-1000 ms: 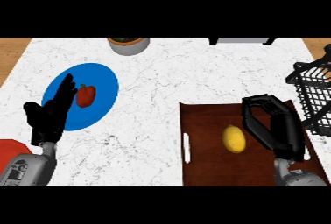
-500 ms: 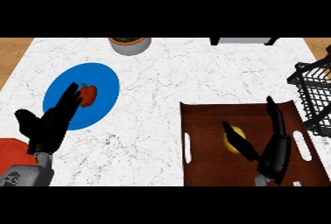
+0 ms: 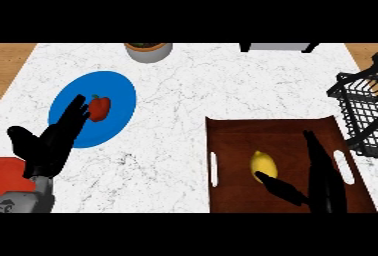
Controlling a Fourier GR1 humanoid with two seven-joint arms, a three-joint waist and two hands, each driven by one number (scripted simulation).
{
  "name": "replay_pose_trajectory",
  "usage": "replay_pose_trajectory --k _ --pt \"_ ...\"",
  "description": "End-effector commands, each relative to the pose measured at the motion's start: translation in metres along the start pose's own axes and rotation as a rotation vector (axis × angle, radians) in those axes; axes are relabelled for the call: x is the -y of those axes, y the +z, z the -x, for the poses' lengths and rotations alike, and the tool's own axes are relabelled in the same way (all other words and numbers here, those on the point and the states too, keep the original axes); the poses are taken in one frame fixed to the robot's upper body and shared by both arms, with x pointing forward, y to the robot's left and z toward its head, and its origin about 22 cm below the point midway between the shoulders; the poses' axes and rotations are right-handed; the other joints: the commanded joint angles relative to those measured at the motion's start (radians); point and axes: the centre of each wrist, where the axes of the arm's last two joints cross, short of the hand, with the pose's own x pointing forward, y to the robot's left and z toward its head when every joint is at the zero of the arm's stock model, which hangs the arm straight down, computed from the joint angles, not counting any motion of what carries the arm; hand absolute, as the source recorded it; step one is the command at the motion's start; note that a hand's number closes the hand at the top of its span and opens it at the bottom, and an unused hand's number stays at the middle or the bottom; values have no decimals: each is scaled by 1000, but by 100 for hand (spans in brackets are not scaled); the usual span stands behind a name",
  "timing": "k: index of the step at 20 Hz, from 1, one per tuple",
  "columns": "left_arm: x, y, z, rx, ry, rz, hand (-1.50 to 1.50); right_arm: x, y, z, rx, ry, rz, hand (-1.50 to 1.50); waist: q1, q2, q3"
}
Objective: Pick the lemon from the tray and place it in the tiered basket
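At about five o'clock in the head view, the right robot hand (image 3: 319, 186) hangs over the dark brown tray (image 3: 240, 131), its fingers (image 3: 313, 150) straight and stretched toward twelve o'clock, its thumb (image 3: 280, 187) spread out toward ten o'clock; the hand is apart and clasps nothing. Just at the thumb's tip, on its eleven o'clock side, lies the yellow lemon (image 3: 263, 163), resting on the tray's floor left of the fingers, with the thumb's end at or over its lower edge; whether they touch cannot be told. From the tray toward two o'clock, at the view's right edge, stands the black wire tiered basket (image 3: 359, 107), close beside the tray's right rim and only partly in view. Across the white marbled tabletop (image 3: 214, 85), at about eight o'clock, the left robot hand (image 3: 46, 145) rests with its fingers straight and pointing toward one o'clock, thumb out to the left, holding nothing; its fingertips overlap the lower left part of a blue plate (image 3: 111, 85). On that plate, just beyond the fingertips, sits a small red pepper (image 3: 100, 106). At twelve o'clock, near the far edge of the tabletop, stands a grey pot (image 3: 150, 51), and a red object (image 3: 13, 172) shows at the view's lower left edge beside the left forearm.
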Motion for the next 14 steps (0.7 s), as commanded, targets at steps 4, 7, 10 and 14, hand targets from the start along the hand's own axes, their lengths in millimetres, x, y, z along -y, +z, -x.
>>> replay_pose_trajectory --k 4,7,10,14 --pt "-2 3 -4 -5 0 24 0 16 21 -58 -131 245 -265 -150 17 -2 5" --pt "0 4 -7 -4 17 41 0 32 18 -113 -186 274 -225 -150 19 1 10" --pt "-2 3 -16 15 12 15 0 21 18 -153 -236 290 -201 -150 20 4 13" --pt "1 0 -8 -5 24 12 0 4 16 -156 -289 296 -207 -150 4 5 14"
